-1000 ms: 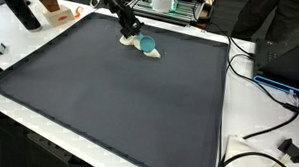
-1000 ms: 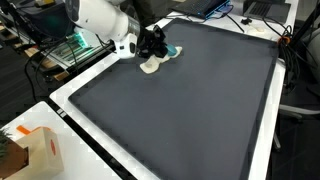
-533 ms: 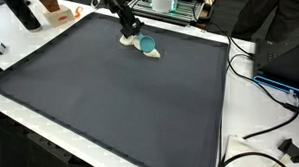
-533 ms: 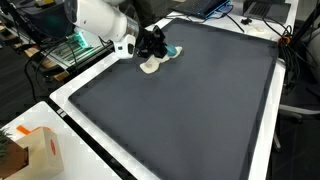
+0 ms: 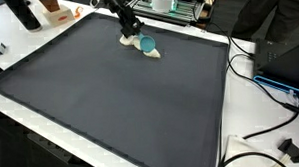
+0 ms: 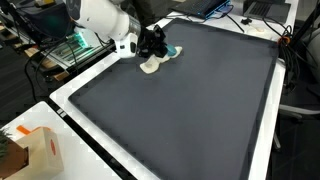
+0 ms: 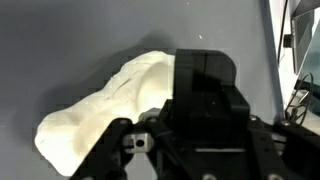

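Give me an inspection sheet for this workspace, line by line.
Surface: dark grey mat lying flat on a white table.
Job's things: white soft lump next to a teal round object, near the mat's edge.
Clutter: cardboard box and dark items, all off the mat.
Grippers: gripper low over the white soft lump; how far open the jaws are is unclear, apparently gripping an object.
Cables: black cables beside the mat.
Surroundings: green-lit equipment behind the arm.
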Controlling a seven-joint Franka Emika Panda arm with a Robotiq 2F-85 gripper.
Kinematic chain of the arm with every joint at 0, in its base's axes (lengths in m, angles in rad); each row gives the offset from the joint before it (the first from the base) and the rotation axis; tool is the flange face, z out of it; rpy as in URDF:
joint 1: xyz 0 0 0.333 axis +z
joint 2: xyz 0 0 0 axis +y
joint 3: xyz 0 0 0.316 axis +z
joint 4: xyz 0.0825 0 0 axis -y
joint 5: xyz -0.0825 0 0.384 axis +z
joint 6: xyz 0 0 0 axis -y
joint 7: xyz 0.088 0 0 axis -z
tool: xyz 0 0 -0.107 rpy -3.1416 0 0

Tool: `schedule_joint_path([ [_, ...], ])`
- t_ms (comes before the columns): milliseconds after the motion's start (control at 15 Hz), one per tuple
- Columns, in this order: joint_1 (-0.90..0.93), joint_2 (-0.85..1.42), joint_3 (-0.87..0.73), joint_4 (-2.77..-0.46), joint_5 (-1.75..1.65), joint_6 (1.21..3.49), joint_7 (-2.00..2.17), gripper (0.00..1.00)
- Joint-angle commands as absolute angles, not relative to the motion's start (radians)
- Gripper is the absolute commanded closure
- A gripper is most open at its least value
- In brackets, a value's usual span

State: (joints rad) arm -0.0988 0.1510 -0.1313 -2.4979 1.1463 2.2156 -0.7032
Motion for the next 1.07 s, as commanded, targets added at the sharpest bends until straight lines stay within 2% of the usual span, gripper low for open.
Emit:
schedule_joint_path([
  [0,-0.086,0.181,-0.118,-2.533,1.044,2.312,-0.72,0.75],
  [1000,-0.108,0.089,-0.117,-2.554,1.125,2.215,-0.669,0.75],
])
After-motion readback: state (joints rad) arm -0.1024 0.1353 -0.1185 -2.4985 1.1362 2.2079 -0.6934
